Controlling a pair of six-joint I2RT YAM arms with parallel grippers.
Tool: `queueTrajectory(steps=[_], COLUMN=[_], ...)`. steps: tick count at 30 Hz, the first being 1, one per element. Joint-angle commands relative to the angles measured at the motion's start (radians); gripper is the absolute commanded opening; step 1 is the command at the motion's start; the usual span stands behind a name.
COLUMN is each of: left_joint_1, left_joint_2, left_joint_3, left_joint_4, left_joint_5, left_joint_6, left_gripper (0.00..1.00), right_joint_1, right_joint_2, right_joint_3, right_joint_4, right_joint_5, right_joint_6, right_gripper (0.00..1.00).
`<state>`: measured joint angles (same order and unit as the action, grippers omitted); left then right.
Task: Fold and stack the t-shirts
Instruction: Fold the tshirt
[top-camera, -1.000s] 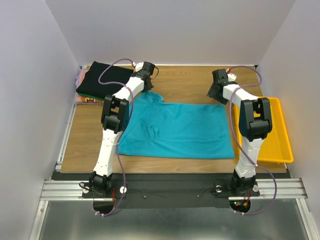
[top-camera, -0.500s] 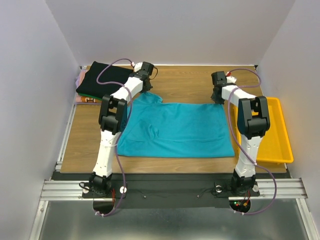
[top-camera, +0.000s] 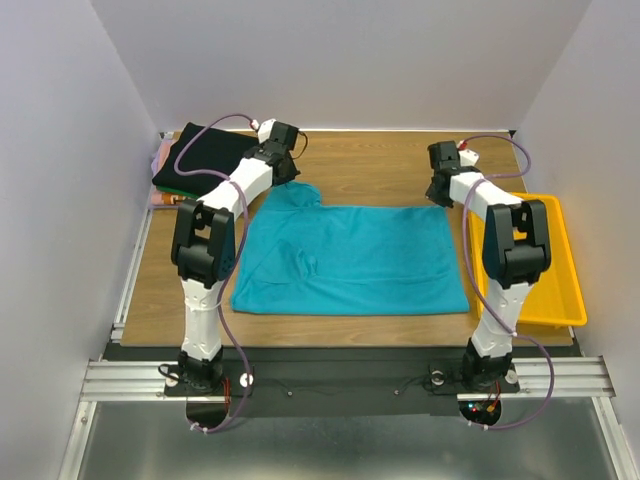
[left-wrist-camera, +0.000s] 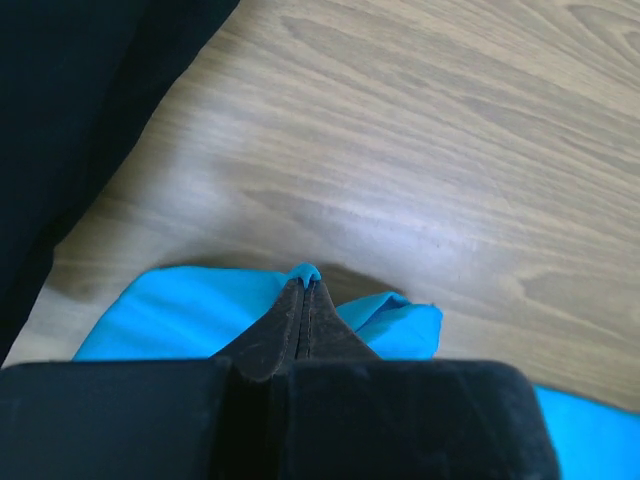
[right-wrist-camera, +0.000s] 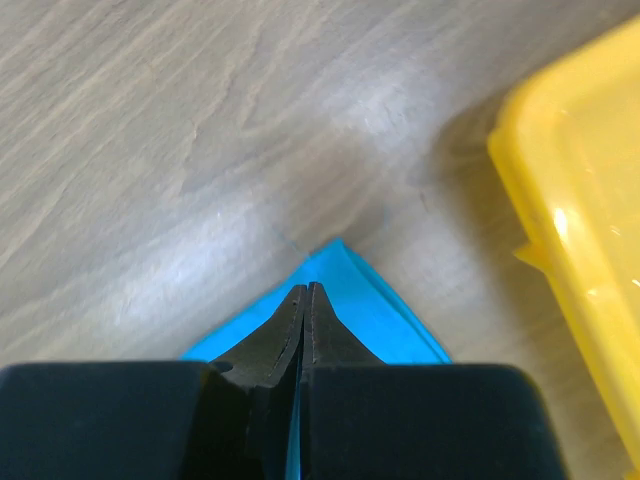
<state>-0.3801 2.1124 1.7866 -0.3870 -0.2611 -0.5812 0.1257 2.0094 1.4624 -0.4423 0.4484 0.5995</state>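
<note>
A turquoise t-shirt (top-camera: 350, 258) lies spread flat across the middle of the wooden table. My left gripper (top-camera: 288, 183) is at its far left corner, shut on a pinch of the turquoise fabric (left-wrist-camera: 306, 272) that pokes out past the tips. My right gripper (top-camera: 436, 198) is at the far right corner, shut just over the t-shirt's pointed corner (right-wrist-camera: 345, 262), with no cloth between the pads. A pile of folded t-shirts (top-camera: 200, 155), black on top with coloured edges, sits at the far left; the same black cloth (left-wrist-camera: 70, 120) fills the upper left of the left wrist view.
A yellow plastic tray (top-camera: 560, 270) stands along the right side of the table, its rim (right-wrist-camera: 580, 200) close to my right gripper. Grey walls enclose the table on three sides. Bare wood (top-camera: 370, 160) lies beyond the shirt.
My right gripper has come down onto the shirt's far right corner and closed. The left arm has swung leftwards while still holding its corner.
</note>
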Motion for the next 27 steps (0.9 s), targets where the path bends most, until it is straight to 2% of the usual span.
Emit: queueTrajectory(steps=[1, 5, 8, 10, 11, 12, 14, 17, 25, 26, 27], left_joint_1=[-0.013, -0.034, -0.04, -0.042, -0.042, -0.045, -0.049, -0.06, -0.069, -0.069, -0.071], left_joint_2=[-0.138, -0.213, -0.261, -0.276, -0.281, -0.288, -0.296, -0.307, -0.331, -0.333, -0.333], left_joint_3=[-0.098, -0.243, -0.306, -0.32, -0.328, -0.332, -0.346, -0.362, -0.401, -0.403, -0.405], left_joint_4=[0.076, 0.118, 0.152, 0.155, 0.154, 0.157, 0.16, 0.163, 0.174, 0.172, 0.174], left_joint_5=[0.006, 0.013, 0.017, 0.016, 0.017, 0.017, 0.014, 0.003, -0.007, -0.007, -0.007], left_joint_6=[-0.019, -0.037, -0.042, -0.046, -0.048, -0.049, -0.049, -0.051, -0.052, -0.052, -0.054], left_gripper=[0.0, 0.0, 0.0, 0.0, 0.0, 0.0, 0.0, 0.0, 0.0, 0.0, 0.0], right_joint_1=[0.008, 0.014, 0.014, 0.014, 0.014, 0.014, 0.014, 0.012, 0.012, 0.012, 0.012], right_joint_2=[-0.122, -0.182, -0.155, -0.126, -0.112, -0.082, -0.051, 0.005, 0.08, 0.094, 0.098], right_joint_3=[-0.062, -0.152, -0.139, -0.093, -0.077, -0.048, -0.022, 0.027, 0.041, 0.039, 0.033], right_joint_4=[0.025, 0.05, 0.051, 0.05, 0.05, 0.05, 0.05, 0.044, 0.019, 0.02, 0.017], right_joint_5=[0.009, -0.013, -0.004, -0.004, -0.004, -0.004, -0.008, -0.014, -0.024, -0.028, -0.03], right_joint_6=[-0.027, -0.029, -0.026, -0.024, -0.02, -0.011, -0.006, 0.008, 0.055, 0.056, 0.063], right_gripper=[0.0, 0.0, 0.0, 0.09, 0.18, 0.23, 0.24, 0.36, 0.45, 0.45, 0.37])
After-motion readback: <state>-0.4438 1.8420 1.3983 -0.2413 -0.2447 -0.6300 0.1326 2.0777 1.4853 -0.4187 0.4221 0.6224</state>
